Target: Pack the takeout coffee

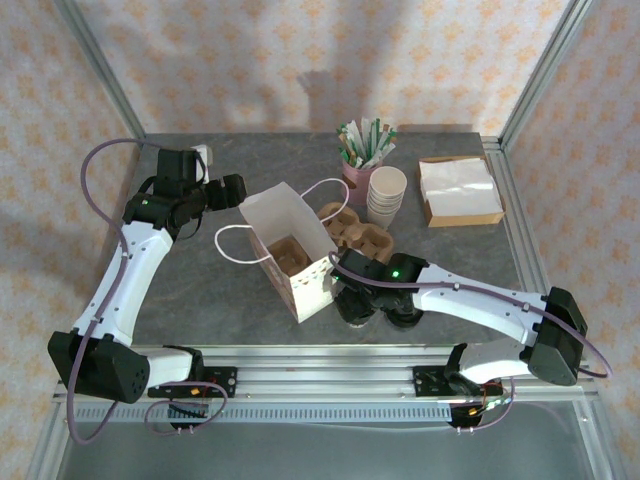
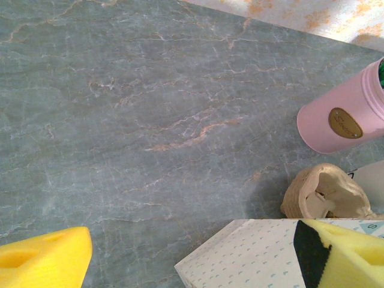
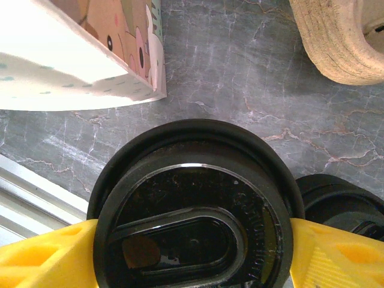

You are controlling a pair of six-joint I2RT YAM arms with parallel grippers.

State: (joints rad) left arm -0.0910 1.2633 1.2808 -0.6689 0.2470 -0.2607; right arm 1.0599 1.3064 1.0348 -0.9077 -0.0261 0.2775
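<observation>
Takeout coffee (image 3: pixel 192 180), lid uppermost, sits squarely between the yellow fingers (image 3: pixel 42 258) of the right gripper (image 3: pixel 189 233). Both fingers lie against opposite sides of the black lid rim, so the jaws stand closed on the cup at its full width. The oval drinking slot in the lid runs across from finger to finger. Whether the cup's base rests on the grey table (image 3: pixel 240 90) cannot be told. Seen from above, the cup is directly under the gripper, low over the table. Just outside the right-hand finger stands a second black-lidded cup (image 3: pixel 342 201). Ahead of the fingers and to their left is the lower corner of the printed paper bag (image 3: pixel 66 66). Ahead and to their right is the rounded wall of the brown pulp carrier (image 3: pixel 336 42).

Jaws of the left gripper (image 1: pixel 240 192) are spread wide, with nothing clamped. The bag's dotted white wall rises between its fingers, close beside the right-hand one; whether they touch cannot be told. Ahead of that finger lies one cell of the pulp carrier and, farther ahead, a pink canister (image 2: pixel 339 123) with a gold oval label.
</observation>
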